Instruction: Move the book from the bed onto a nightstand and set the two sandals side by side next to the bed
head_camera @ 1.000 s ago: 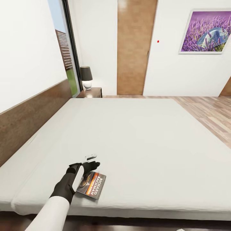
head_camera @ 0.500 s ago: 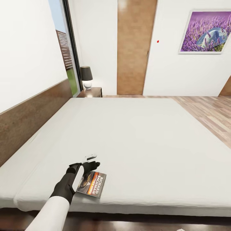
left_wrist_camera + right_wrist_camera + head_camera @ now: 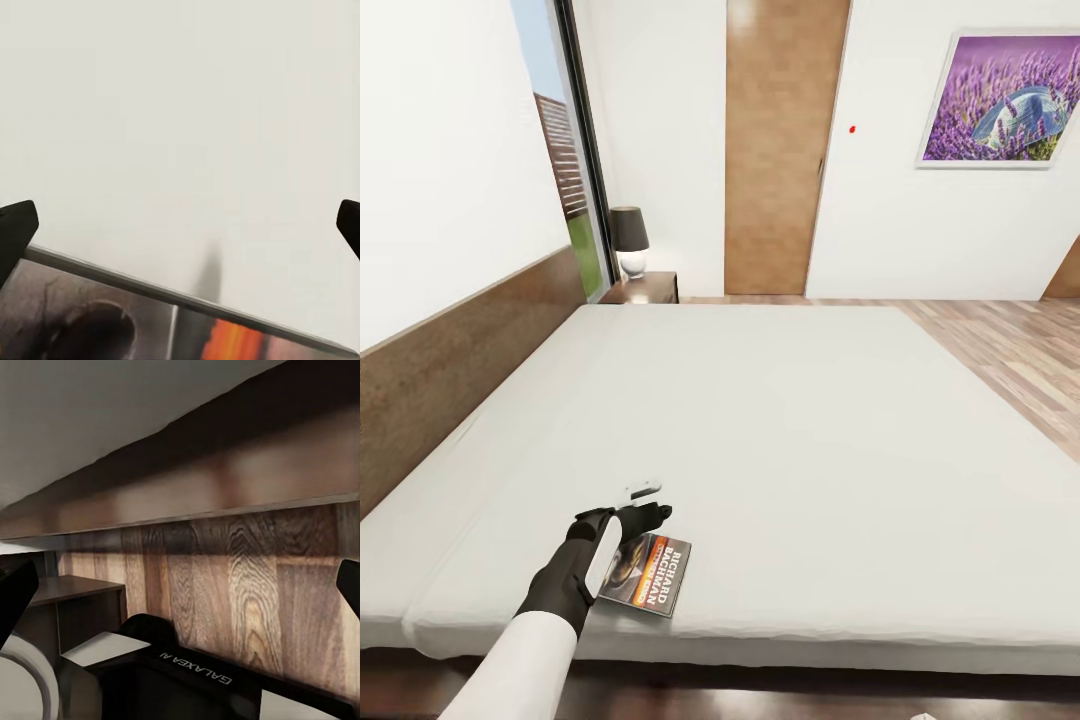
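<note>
book (image 3: 649,574) on bed (image 3: 810,420) | left gripper (image 3: 643,503) open, just above book's far edge

The left arm (image 3: 525,655) reaches forward and slightly inward from the lower left of the head view, white along the forearm and black from the wrist on. Its left gripper (image 3: 643,503) points ahead and down, with a black finger (image 3: 655,514) and a white-tipped one (image 3: 643,490) set a little apart. In the left wrist view the two dark fingertips (image 3: 15,232) sit at opposite edges, jaws wide. In the right wrist view the right gripper's fingertips (image 3: 15,596) likewise stand far apart, above a black part of the robot's body (image 3: 187,679) with white lettering.
</note>
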